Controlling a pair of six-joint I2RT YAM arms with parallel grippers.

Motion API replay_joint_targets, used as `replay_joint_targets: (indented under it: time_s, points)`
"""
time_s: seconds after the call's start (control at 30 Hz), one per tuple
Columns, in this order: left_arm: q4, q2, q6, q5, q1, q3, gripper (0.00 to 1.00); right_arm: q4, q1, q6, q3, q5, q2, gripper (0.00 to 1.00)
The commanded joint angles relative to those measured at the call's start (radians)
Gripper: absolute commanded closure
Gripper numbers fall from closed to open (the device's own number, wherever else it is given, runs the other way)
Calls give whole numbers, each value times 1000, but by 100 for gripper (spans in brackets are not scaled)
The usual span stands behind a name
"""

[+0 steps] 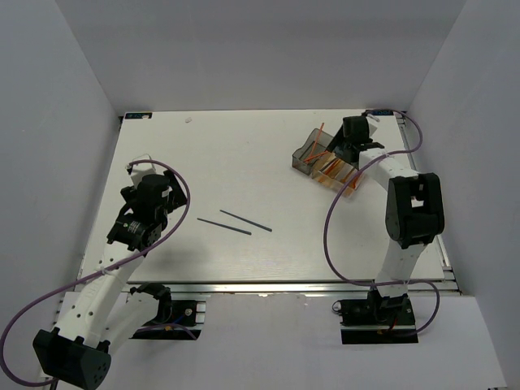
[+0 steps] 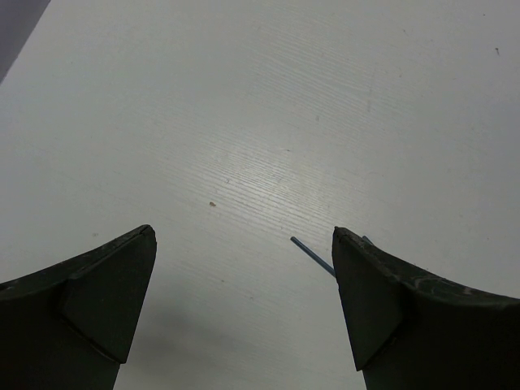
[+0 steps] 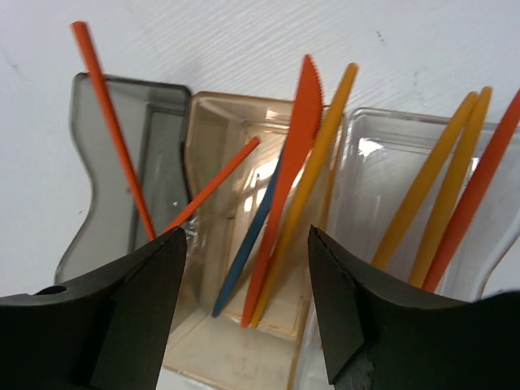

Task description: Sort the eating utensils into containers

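Note:
Two dark blue-grey sticks lie on the table's middle, one (image 1: 223, 226) nearer and one (image 1: 245, 220) just behind it; the tip of one (image 2: 312, 254) shows beside my left gripper's right finger. My left gripper (image 2: 244, 268) is open and empty over bare table, left of the sticks (image 1: 146, 207). The three joined bins stand at the back right: smoky grey (image 3: 122, 162) with two orange sticks, amber (image 3: 219, 138) with a blue, a red and a yellow knife (image 3: 296, 162), clear (image 3: 382, 162) with yellow and orange pieces. My right gripper (image 3: 248, 268) is open and empty just above the amber bin (image 1: 335, 172).
The white table (image 1: 244, 162) is walled by grey panels on the left, back and right. Purple cables loop beside both arms. The right arm (image 1: 410, 211) stands to the right of the bins.

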Motion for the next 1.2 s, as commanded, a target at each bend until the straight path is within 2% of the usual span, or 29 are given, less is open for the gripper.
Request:
replay_joint_targets:
  time_s: [0.0, 0.33, 0.6, 0.83, 1.17]
  points:
    - [13, -13, 6, 5, 2, -6, 2, 43, -22, -14, 40, -38, 33, 34]
    - [17, -4, 11, 14, 2, -6, 2, 91, -45, -11, 67, -86, 72, 39]
    - [19, 9, 14, 25, 1, -6, 2, 111, -48, 0, 23, -115, 0, 40]
    - [19, 7, 14, 26, 2, -6, 2, 79, -49, -2, 129, -129, 98, 40]
    - [20, 9, 14, 29, 2, -6, 2, 86, -49, 16, 124, -113, 130, 41]
